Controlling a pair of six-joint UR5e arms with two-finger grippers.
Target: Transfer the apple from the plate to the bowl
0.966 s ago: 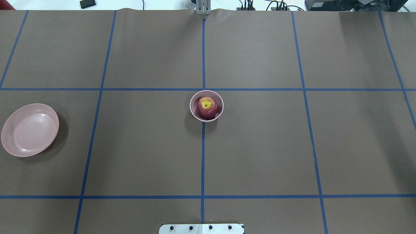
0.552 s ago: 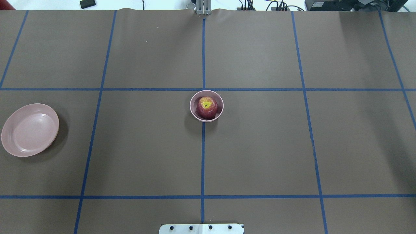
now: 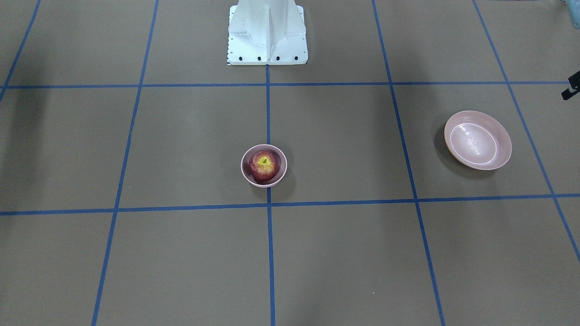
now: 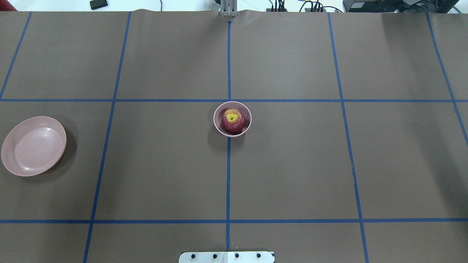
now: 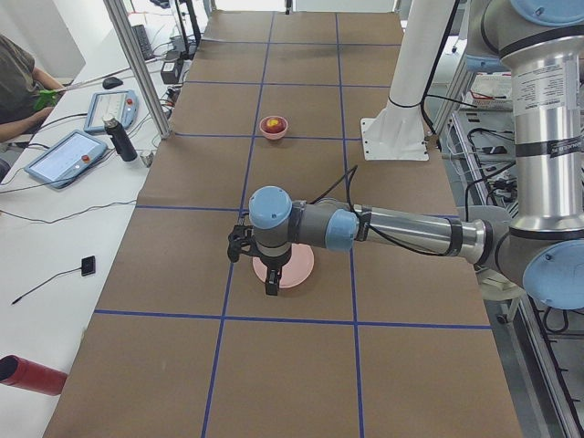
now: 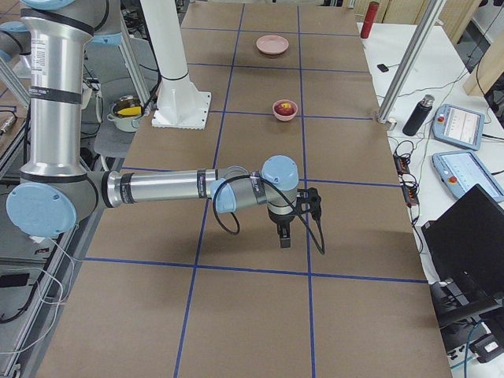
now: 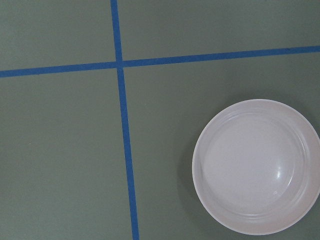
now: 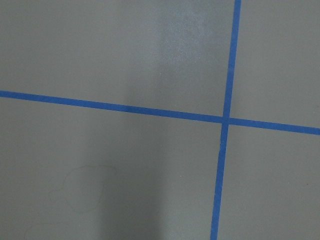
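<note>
The dark-red apple (image 4: pixel 233 121) with a yellow stem patch sits inside the small deep pink bowl (image 4: pixel 216 124) at the table's middle; both also show in the front view, apple (image 3: pixel 263 166) and bowl (image 3: pixel 245 168). The wide pink plate (image 4: pixel 33 146) lies empty at the far left; it also shows in the left wrist view (image 7: pixel 257 167). My left gripper (image 5: pixel 270 285) hangs over the plate's near side, well above it. My right gripper (image 6: pixel 283 236) hangs over bare table far from the bowl. Both show only in the side views, and both are open.
Brown table cover with blue tape grid lines. The white robot base (image 3: pixel 267 34) stands at the table's robot-side edge. Tablets, a bottle and a laptop lie on the white bench (image 6: pixel 457 126) beyond the far edge. A seated person (image 5: pixel 18 87) is at that bench.
</note>
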